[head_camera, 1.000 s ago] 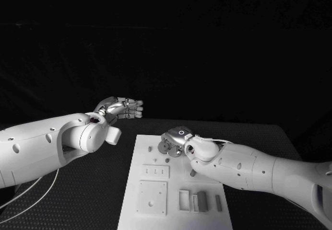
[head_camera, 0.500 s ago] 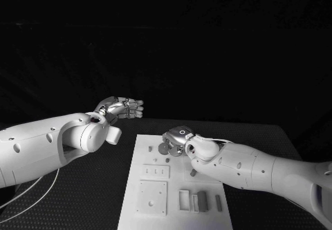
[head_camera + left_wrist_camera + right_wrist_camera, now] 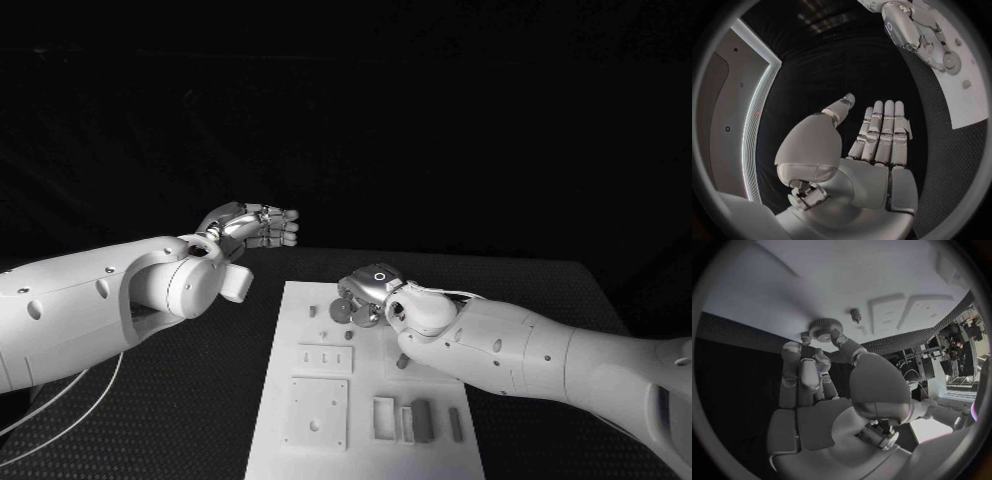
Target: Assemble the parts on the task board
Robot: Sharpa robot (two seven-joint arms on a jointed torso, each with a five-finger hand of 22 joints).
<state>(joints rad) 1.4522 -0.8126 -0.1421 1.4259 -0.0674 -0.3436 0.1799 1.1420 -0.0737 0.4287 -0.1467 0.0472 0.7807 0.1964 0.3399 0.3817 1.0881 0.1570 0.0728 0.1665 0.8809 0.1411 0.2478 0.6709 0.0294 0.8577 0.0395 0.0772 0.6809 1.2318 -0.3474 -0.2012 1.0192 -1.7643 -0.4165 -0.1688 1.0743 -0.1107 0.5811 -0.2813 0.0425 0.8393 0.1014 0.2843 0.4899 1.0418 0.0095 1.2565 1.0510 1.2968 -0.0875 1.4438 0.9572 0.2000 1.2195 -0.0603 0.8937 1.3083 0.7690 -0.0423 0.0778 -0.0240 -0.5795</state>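
The white task board (image 3: 361, 440) lies lengthwise in the middle of the black table. My right hand (image 3: 369, 290) hovers over its far end and pinches a round grey gear (image 3: 343, 310) between thumb and fingertips. In the right wrist view the gear (image 3: 825, 330) sits at the fingertips, close to the board (image 3: 817, 280) and beside a small peg (image 3: 856, 315). The left wrist view shows the same gear (image 3: 951, 61) under the right hand (image 3: 911, 30). My left hand (image 3: 254, 224) is raised off the board's far left corner, fingers straight (image 3: 879, 135), holding nothing.
Nearer me on the board lie a square plate (image 3: 319, 410), a smaller slotted plate (image 3: 326, 357) and upright rectangular pieces (image 3: 418, 420). A small peg (image 3: 313, 311) stands left of the gear. Black table mat (image 3: 202, 400) flanks the board.
My right hand has shifted very slightly with the gear, which now sits a little lower toward the board. The left arm has not moved.
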